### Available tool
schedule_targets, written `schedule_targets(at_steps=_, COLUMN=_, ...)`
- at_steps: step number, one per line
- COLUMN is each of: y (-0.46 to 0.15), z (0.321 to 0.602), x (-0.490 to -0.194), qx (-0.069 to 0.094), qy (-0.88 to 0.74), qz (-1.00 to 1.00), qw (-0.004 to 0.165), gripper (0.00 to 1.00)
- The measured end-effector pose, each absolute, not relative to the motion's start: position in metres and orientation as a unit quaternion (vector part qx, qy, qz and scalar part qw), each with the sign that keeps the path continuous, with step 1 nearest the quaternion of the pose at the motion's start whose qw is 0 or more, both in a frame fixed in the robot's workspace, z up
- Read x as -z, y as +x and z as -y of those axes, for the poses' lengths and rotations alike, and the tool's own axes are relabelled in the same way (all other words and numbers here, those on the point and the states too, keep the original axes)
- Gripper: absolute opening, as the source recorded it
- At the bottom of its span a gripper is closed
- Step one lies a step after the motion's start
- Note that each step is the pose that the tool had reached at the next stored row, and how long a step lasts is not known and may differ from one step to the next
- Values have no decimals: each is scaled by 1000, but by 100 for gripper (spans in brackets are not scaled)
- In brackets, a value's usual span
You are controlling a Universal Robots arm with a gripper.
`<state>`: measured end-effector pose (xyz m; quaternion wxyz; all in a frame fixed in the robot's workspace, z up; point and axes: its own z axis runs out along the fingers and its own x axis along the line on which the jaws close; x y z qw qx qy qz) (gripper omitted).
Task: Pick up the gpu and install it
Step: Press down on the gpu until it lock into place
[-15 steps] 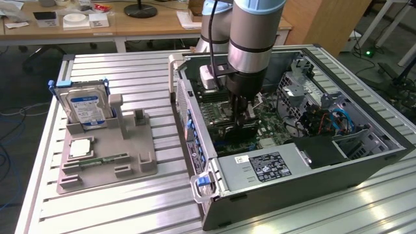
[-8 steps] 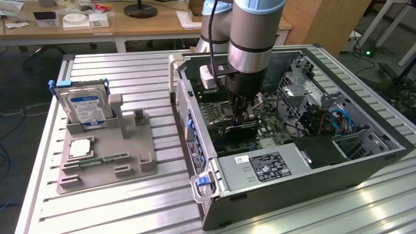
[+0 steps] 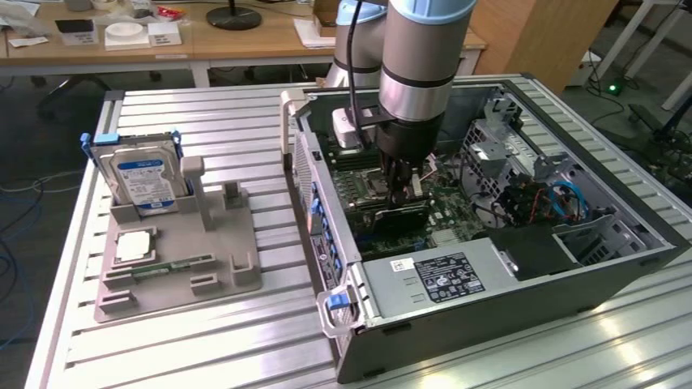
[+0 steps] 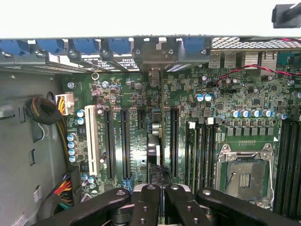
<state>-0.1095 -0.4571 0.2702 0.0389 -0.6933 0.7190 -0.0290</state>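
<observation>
The open computer case (image 3: 605, 243) lies on the metal table with its green motherboard (image 4: 221, 99) facing up. My gripper (image 3: 400, 185) reaches down into the case over the expansion slots. In the wrist view the gripper (image 4: 161, 189) is shut on the gpu (image 4: 156, 146). I see the gpu edge-on as a thin dark card standing upright between the long black slots (image 4: 125, 141). Its metal bracket end (image 4: 155, 75) points at the case's rear wall. In the exterior view the gpu (image 3: 396, 212) is a dark strip just under the fingers.
A grey fixture tray (image 3: 178, 267) stands at the exterior view's left, holding a blue-labelled hard drive (image 3: 141, 178), a memory stick (image 3: 173, 265) and a square chip (image 3: 135, 245). Inside the case are the CPU socket (image 4: 242, 176), a cable bundle (image 4: 42, 110) and the power supply (image 3: 443, 279).
</observation>
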Motion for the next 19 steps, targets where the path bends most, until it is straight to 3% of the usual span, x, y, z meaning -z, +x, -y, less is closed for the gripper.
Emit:
schedule_targets(at_steps=11, y=-110, z=457, x=-272, qx=25, qy=-694, qz=-719, qw=35, gripper=11)
schedule_targets(at_steps=19, y=-110, z=457, x=-273, qx=-12, qy=-694, qz=-720, qw=-3, gripper=11)
